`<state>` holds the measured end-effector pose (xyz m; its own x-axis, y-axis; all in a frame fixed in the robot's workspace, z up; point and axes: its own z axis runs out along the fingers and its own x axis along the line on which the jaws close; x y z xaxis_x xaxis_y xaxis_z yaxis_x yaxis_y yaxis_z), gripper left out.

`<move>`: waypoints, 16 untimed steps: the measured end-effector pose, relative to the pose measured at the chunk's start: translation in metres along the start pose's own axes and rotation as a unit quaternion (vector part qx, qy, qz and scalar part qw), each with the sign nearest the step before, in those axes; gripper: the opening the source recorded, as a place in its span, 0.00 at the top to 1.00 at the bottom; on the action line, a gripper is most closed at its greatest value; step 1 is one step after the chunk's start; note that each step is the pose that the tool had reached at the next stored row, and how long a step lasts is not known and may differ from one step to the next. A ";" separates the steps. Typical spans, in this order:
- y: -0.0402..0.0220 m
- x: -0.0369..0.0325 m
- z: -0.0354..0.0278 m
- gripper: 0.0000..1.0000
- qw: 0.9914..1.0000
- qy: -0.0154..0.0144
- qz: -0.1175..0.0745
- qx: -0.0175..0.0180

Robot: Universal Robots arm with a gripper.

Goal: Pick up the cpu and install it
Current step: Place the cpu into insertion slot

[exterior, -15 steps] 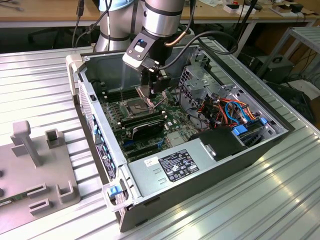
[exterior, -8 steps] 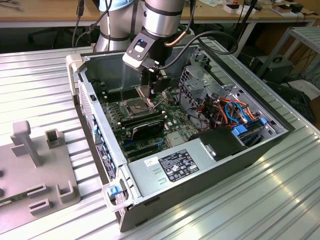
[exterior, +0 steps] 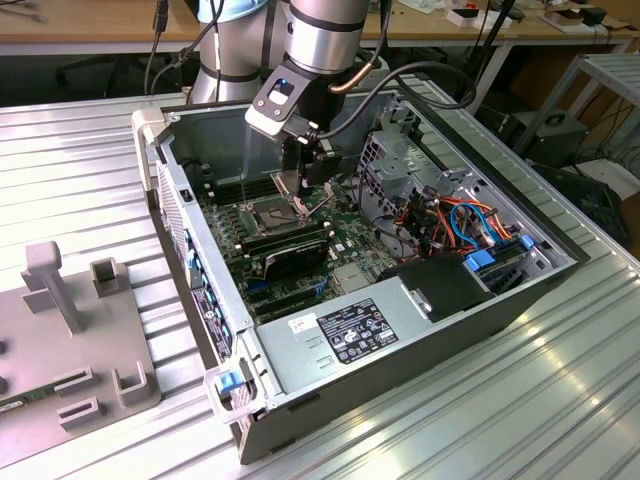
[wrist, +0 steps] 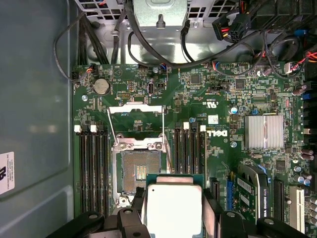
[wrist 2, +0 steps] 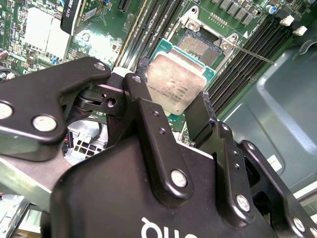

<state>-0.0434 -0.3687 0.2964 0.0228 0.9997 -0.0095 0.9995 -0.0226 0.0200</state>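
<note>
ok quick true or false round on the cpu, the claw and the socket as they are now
1. The claw is shut on the cpu. True.
2. The cpu is seated in the socket. False: the socket's contacts lie bare, and the cpu is in the claw's grip.
3. The hinged bracket over the socket is swung open. True.
4. The computer case is closed up. False: its side is open, and the motherboard shows inside.
</note>
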 end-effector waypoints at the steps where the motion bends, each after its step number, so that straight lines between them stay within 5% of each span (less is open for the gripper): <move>1: 0.0000 0.0001 0.0008 0.45 1.000 0.000 0.000 0.000; 16: -0.0012 0.0245 0.0291 0.45 1.000 0.000 0.000 0.000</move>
<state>-0.0435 -0.3445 0.2670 0.0228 0.9997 -0.0094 0.9995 -0.0226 0.0199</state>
